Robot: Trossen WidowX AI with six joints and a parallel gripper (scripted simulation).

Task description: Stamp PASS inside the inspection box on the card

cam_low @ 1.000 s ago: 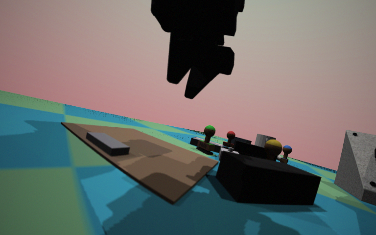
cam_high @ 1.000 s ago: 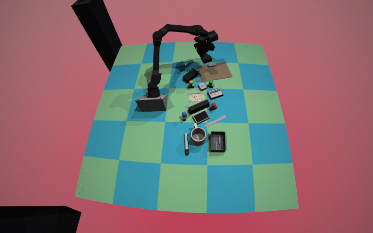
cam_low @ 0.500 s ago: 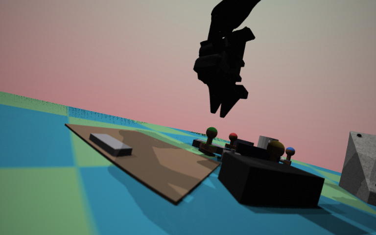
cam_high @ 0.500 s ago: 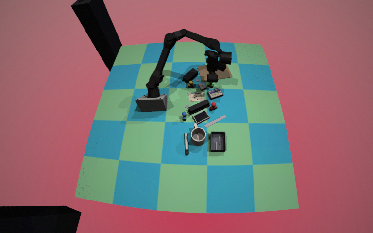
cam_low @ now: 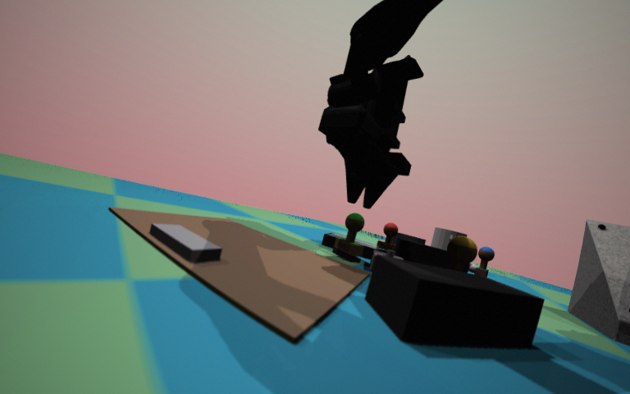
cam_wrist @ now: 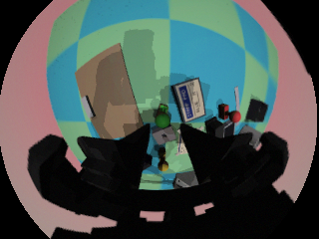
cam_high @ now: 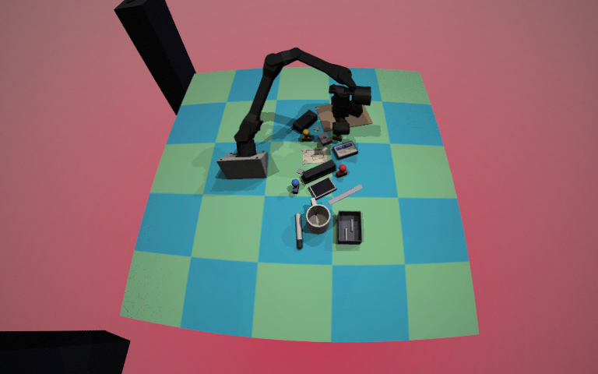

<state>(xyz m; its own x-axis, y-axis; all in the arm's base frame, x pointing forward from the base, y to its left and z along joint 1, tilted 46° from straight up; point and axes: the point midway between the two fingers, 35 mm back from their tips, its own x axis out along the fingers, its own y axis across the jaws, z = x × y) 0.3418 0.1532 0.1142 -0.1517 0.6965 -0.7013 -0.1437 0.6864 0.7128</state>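
Observation:
My gripper is partly open and empty, pointing down above the green-knobbed stamp, not touching it. Other upright stamps have a yellow knob, a red knob and a blue knob. I cannot read which is PASS. The cream card lies between them; its box is unclear. A flat box with a blue and cream label lies near the green-knobbed stamp. A dark pad with a pale border lies farther off.
A brown board and a black block lie beyond the stamps. A long black block is beside the card. A ruler, mug, marker and dark tray lie on the opposite side.

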